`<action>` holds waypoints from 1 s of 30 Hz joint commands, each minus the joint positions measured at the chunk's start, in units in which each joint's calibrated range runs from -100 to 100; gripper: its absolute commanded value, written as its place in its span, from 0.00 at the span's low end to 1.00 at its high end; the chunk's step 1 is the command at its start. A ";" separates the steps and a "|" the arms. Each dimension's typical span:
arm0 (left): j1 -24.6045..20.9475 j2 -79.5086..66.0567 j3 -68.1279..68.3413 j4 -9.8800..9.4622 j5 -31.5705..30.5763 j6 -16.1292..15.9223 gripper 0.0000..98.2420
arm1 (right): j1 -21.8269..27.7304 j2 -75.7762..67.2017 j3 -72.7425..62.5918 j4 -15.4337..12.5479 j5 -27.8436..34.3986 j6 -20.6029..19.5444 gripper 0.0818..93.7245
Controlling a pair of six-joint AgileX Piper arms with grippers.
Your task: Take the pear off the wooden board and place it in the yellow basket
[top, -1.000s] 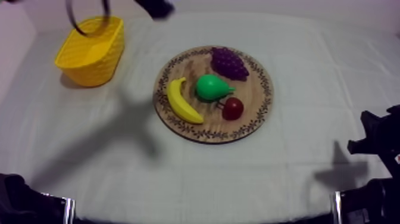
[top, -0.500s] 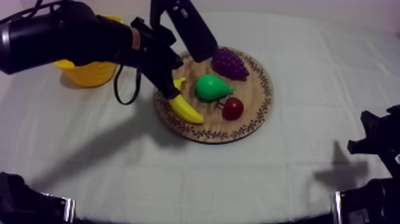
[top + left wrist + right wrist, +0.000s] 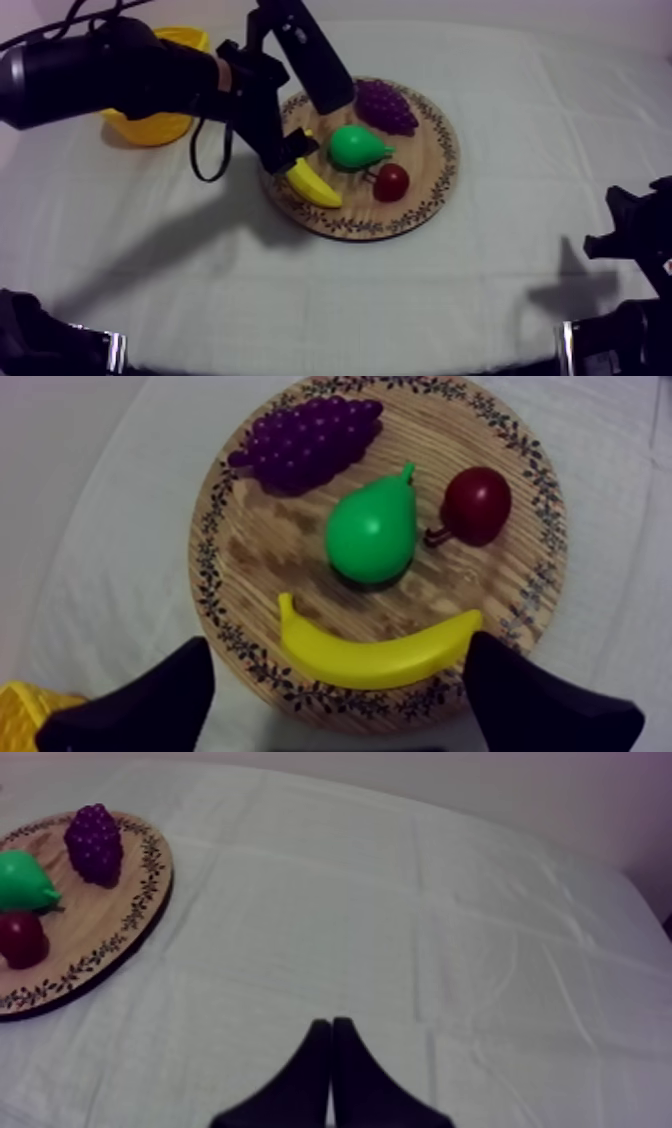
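The left gripper hangs over the left side of the round wooden board, its two black fingers spread wide with nothing between them. From the wrist camera the fingers straddle the banana, and the green pear sits a little beyond it, in the middle of the board. The pear lies on its side with its stem end towards the small red fruit, which is just beside it, perhaps touching. The bunch of grapes lies at the far rim, apart from the pear.

From above, one finger seems to hover right at the banana's upper end. I can't quite tell whether it touches the fruit or only hangs over it.

So the job has hardly begun. The pear has not been gripped or lifted, and the yellow basket stands off to the left behind the arm, well apart from the board. What remains, as I judge it, is nearly everything: reach past the banana, close on the pear, carry it across and let it go in the basket.

The right gripper rests over bare cloth away from the board, its fingers pressed together in a narrow wedge, holding nothing.
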 commanded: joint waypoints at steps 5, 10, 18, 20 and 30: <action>-0.14 3.34 -3.88 0.93 4.01 -0.59 0.92 | -0.01 -0.02 0.04 0.00 -0.02 -0.01 0.00; 0.00 9.24 -10.59 1.11 9.70 -0.56 0.93 | -0.01 -0.02 0.04 0.00 -0.02 -0.01 0.00; 0.47 22.28 -25.21 1.68 21.66 -1.40 0.95 | -0.01 -0.02 0.04 0.00 -0.02 -0.01 0.00; 0.47 25.69 -29.81 1.99 25.89 -1.73 0.95 | -0.01 -0.02 0.04 0.00 -0.02 -0.01 0.00; 0.37 40.48 -50.58 3.34 41.99 -3.39 0.87 | -0.01 -0.02 0.04 0.00 -0.02 -0.01 0.00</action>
